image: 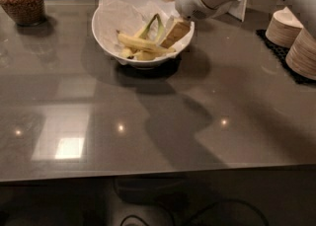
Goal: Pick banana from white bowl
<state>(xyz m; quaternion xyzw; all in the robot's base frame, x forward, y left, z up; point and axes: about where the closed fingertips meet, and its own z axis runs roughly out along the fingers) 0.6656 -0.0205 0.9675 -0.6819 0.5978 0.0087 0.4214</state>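
Inside white bowl (105, 13), banana (140, 44) lies lengthwise left-right; gripper (175, 32) over right rim, open or closed unclear.

The bowl (107, 20) stands at the back of the table (163, 121), with the banana (139, 43) in it. The gripper (175, 32) is over its right rim. A jar (22, 3) stands far left, discs (291, 37) far right.

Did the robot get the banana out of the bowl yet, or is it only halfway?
Not yet. Done: the gripper is down at the right side of the white bowl, close beside the banana. In hand: nothing looks lifted; the banana lies in the bowl among the other pieces. Left: take hold of the banana, lift it and bring it out over the rim.
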